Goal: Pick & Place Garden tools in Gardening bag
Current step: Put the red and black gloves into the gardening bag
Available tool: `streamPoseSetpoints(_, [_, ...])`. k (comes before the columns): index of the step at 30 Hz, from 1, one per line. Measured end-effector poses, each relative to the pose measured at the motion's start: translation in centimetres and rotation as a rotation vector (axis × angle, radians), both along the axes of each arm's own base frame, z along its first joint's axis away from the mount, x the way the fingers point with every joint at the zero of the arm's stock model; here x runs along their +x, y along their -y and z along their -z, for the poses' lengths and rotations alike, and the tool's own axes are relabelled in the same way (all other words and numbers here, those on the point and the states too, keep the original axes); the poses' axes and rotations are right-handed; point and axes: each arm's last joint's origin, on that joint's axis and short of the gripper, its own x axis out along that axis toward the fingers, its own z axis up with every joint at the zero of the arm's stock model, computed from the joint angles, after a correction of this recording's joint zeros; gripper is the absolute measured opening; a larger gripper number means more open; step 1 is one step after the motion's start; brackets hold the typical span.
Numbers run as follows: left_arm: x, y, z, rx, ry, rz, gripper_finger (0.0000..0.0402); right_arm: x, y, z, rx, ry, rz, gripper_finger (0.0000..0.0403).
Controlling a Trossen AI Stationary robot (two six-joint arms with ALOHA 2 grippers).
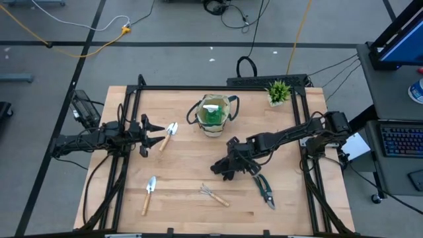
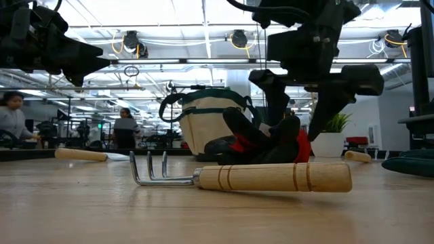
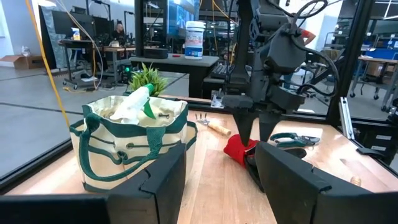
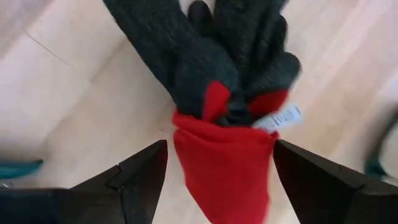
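The red-black glove [image 4: 217, 93] lies flat on the table, also showing in the high view [image 1: 228, 168] and the low view [image 2: 264, 142]. My right gripper [image 4: 221, 180] is open and points down over it, one finger on each side of the red cuff [image 4: 224, 162]. My left gripper [image 1: 153, 132] is open and empty beside a trowel [image 1: 170, 134] at the table's left. The beige gardening bag [image 1: 213, 114] stands upright at the far middle with the green spray bottle [image 3: 138, 104] in it. A rake [image 1: 213, 194], the pruning shears [image 1: 265, 189] and a second trowel [image 1: 150, 193] lie near the front.
A small potted plant [image 1: 279, 91] stands at the far right corner. The shears lie just to the right of the glove, and the rake [image 2: 244, 177] lies between it and the near edge. People show in the room beyond the table [image 2: 10, 118].
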Motion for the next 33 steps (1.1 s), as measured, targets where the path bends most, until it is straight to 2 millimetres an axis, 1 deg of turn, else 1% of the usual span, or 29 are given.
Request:
streamPoseSetpoints(10, [0.0, 0.0, 0.0, 0.0, 0.0, 0.0, 0.02, -0.4, 1.1, 2.3, 0.022, 0.068, 0.029, 0.0284])
streamPoseSetpoints(18, [0.0, 0.0, 0.0, 0.0, 0.0, 0.0, 0.02, -1.2, 1.7, 3.8, 0.036, 0.073, 0.08, 0.0282])
streamPoseSetpoints(21, [0.0, 0.0, 0.0, 0.0, 0.0, 0.0, 0.02, -1.3, 1.7, 3.9, 0.046, 0.064, 0.102, 0.0271])
streamPoseSetpoints(28, [0.0, 0.0, 0.0, 0.0, 0.0, 0.0, 0.02, -1.2, 1.7, 3.8, 0.048, 0.078, 0.107, 0.0225])
streamPoseSetpoints(33, [0.0, 0.0, 0.0, 0.0, 0.0, 0.0, 0.02, -1.1, 1.7, 3.8, 0.049, 0.09, 0.106, 0.0204])
